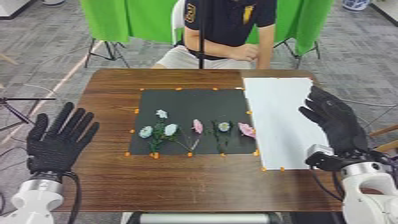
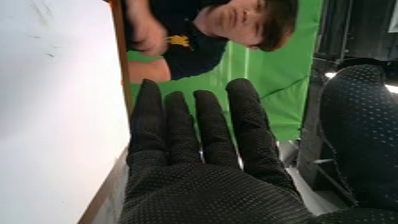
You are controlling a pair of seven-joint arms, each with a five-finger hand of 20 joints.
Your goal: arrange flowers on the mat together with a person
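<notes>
White and pink flowers lie toward the near edge of the dark mat, the arrangement seemingly almost done, left hand and right hand loose-fingered.

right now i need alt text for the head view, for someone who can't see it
Artificial flowers lie on a dark mat on a brown wooden table, beside a white sheet. The left robot hand and right robot hand are open at either side, and a person sits across the table.
</notes>
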